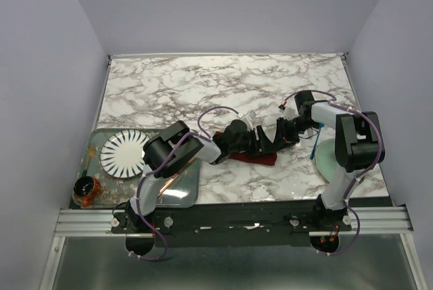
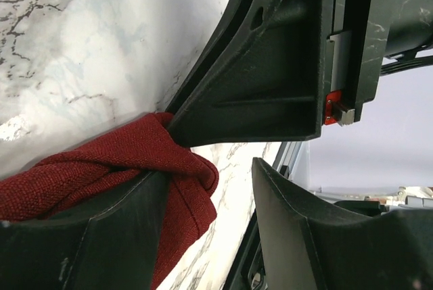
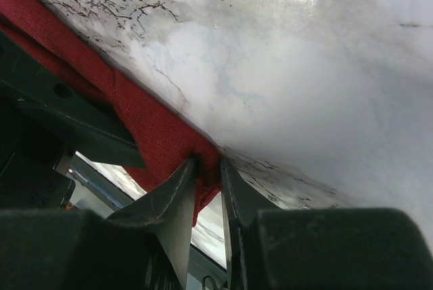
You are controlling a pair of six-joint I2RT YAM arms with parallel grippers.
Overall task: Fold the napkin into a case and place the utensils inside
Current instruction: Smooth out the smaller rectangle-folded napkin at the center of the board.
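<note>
Right claw [image 3: 208, 166] is nearly closed, its tips pinching an edge of the dark red woven cloth napkin [image 3: 159, 134] right at the white grey-veined marble tabletop [image 1: 203, 87]. Left claw [image 2: 215, 188] has its jaws well apart: a bunched fold of the napkin lies over one finger [image 2: 88, 236] and hangs into the gap, while the other finger [image 2: 311, 236] is clear of the cloth, so there is no pinch on that side. The two claws face each other mid-table, almost touching. The napkin sits directly beneath and between them as a narrow crumpled strip, its long axis running left-right with a slight slant toward the near right. It is not a neat case yet. Both arms are equally near the cloth, and only the right one grips it. My read is that the next move is the right claw opening, while the left claw stays open. The blue-handled fork [image 1: 316, 142] lies just right of the claws, by the pale green round plate [image 1: 325, 161], so the right arm is nearer to it. The silvery utensil cannot be made out. The surface is smooth and glossy, so the cloth is likely to slide. There is open marble on the far side, and the white striped plate [image 1: 125, 153] sits well apart at the near left.
</note>
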